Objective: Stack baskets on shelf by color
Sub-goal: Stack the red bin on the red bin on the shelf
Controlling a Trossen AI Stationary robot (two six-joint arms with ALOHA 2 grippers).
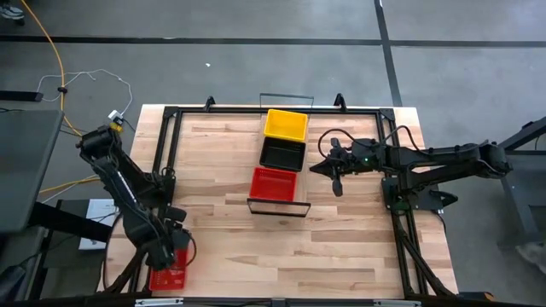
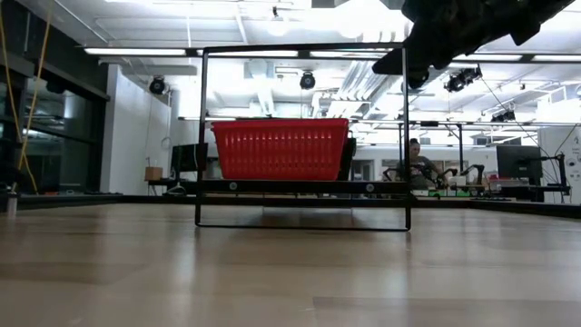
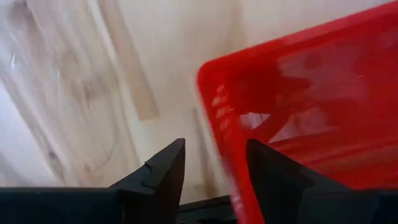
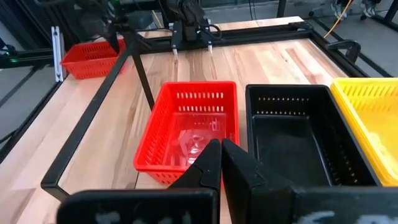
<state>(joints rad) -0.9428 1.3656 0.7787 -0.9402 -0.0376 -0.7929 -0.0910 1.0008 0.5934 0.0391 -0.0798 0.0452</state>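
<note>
Looking down, the left gripper (image 1: 173, 252) sat open astride a red basket's (image 1: 168, 275) rim, far from the shelf (image 1: 277, 203), while the right gripper (image 4: 221, 152), closed and empty, hung beside the shelf.

Three baskets in a row on shelf (image 1: 294, 203) at table centre: yellow basket (image 1: 286, 124) farthest back, black basket (image 1: 282, 154) in middle, red basket (image 1: 275, 182) at front, touching side by side, all upright. Second red basket (image 1: 171, 275) apart at table's front left edge.
</note>
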